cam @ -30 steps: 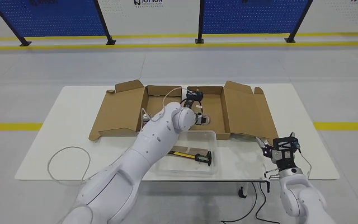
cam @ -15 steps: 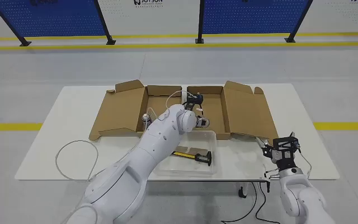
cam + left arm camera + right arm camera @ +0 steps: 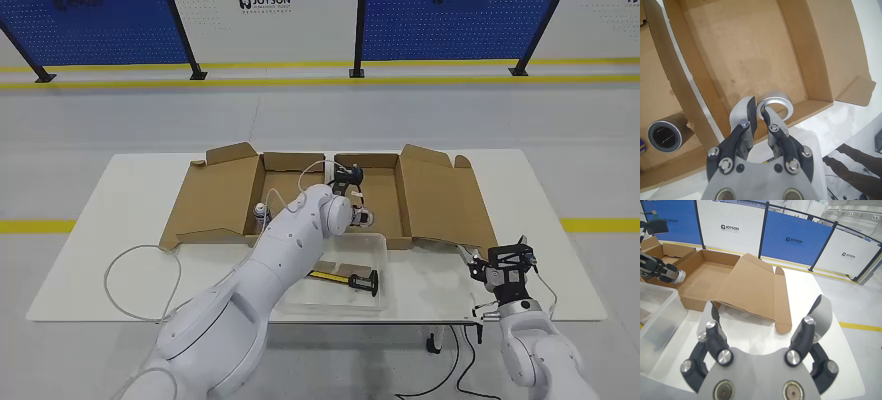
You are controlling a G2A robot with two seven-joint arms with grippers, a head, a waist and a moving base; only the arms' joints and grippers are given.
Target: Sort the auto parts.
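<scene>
Left arm [image 3: 300,232] shifted slightly, left fingers [image 3: 752,111] narrowly pinching metal ring [image 3: 776,96] above cardboard box [image 3: 745,47], right fingers [image 3: 821,308] spread wide, empty.

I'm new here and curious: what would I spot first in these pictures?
The left gripper pinches a shiny metal ring by its wall, above the near edge of the cardboard box. A linear bearing lies in the neighbouring box. The right gripper hangs open near the table corner.

A silver metal ring [image 3: 777,96] is pinched by its wall in the left hand [image 3: 759,108], above the six o'clock edge of a brown cardboard box [image 3: 757,56]. At nine o'clock of the ring, a dark hollow cylinder [image 3: 676,121] lies on its side. At six o'clock, a black-and-yellow tool [image 3: 345,280] lies flat.
</scene>
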